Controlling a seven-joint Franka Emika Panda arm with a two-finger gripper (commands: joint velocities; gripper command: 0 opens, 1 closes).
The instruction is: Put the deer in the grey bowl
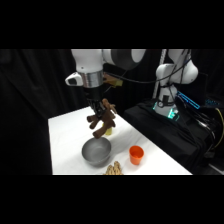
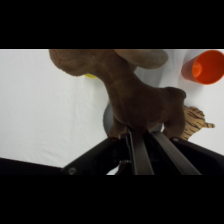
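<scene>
The dark brown deer (image 1: 102, 119) hangs in the air above the table, held by my gripper (image 1: 96, 107), which is shut on it. The grey bowl (image 1: 96, 150) stands on the table just below and slightly in front of the deer. In the wrist view the deer (image 2: 132, 95) fills the middle and hides most of the grey bowl (image 2: 106, 121), of which only a sliver shows at the deer's left. My gripper (image 2: 140, 134) grips the deer's lower body.
An orange cup (image 1: 136, 154) (image 2: 206, 66) stands right of the bowl. A tan striped toy (image 1: 114, 169) (image 2: 194, 122) lies at the table's front edge. A bit of yellow (image 1: 108, 131) (image 2: 90, 76) shows behind the deer. The arm's base (image 1: 172, 80) is at the upper right.
</scene>
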